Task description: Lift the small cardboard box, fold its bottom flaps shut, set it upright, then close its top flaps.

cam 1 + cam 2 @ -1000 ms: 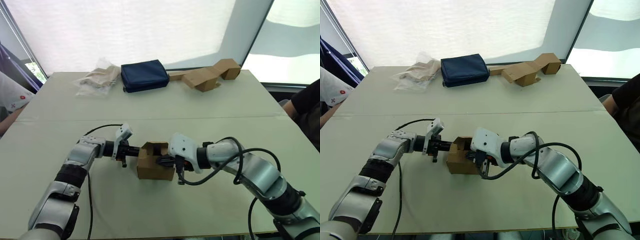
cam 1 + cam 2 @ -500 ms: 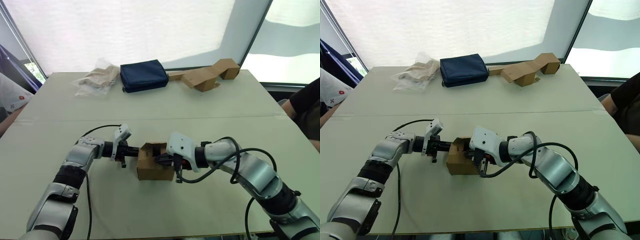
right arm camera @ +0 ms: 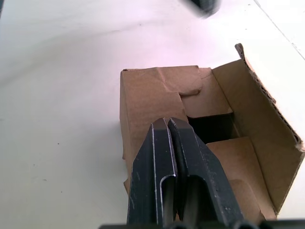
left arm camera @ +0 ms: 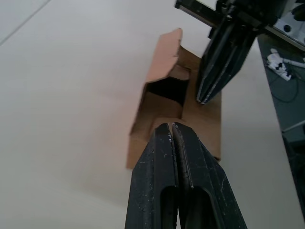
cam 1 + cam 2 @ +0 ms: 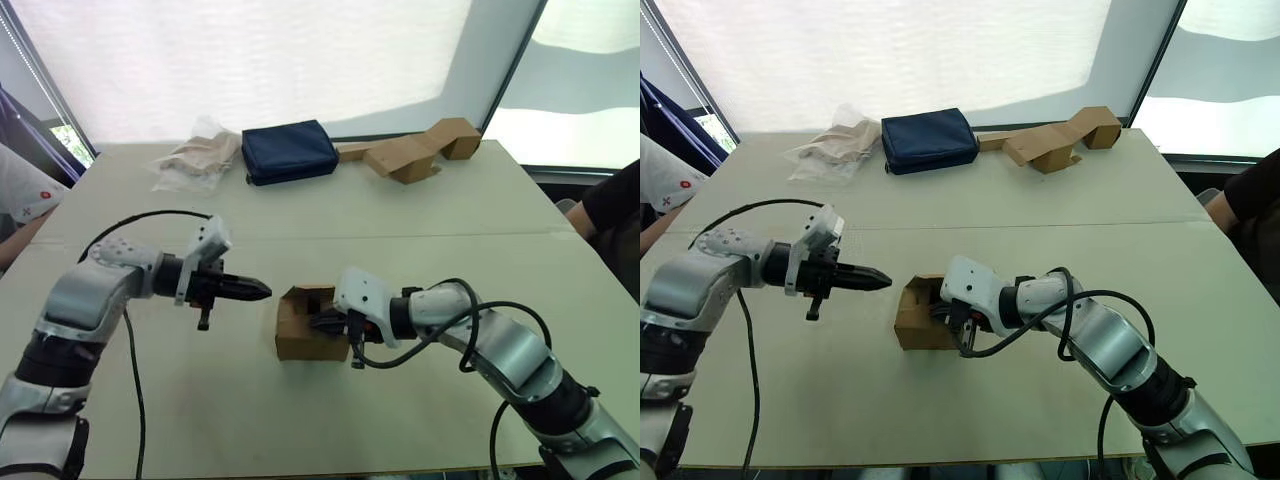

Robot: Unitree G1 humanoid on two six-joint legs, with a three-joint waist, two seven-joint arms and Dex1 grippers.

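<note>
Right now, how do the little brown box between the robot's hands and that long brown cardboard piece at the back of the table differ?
The small cardboard box is squat and cube-like; the long cardboard piece is stretched out and bent in zigzag folds. The box lies near the robot with the right gripper on it; the long piece rests untouched at the far edge. The box has an open gap between loose flaps; the long piece shows no such opening. Both are plain brown cardboard.

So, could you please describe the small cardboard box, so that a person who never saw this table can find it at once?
On the pale table, look at the near half, between the two robot arms. There sits the small cardboard box, brown and roughly cube-like, with its top flaps partly open. Unlike the long folded cardboard piece at the far edge, the right pincer is at it.
</note>
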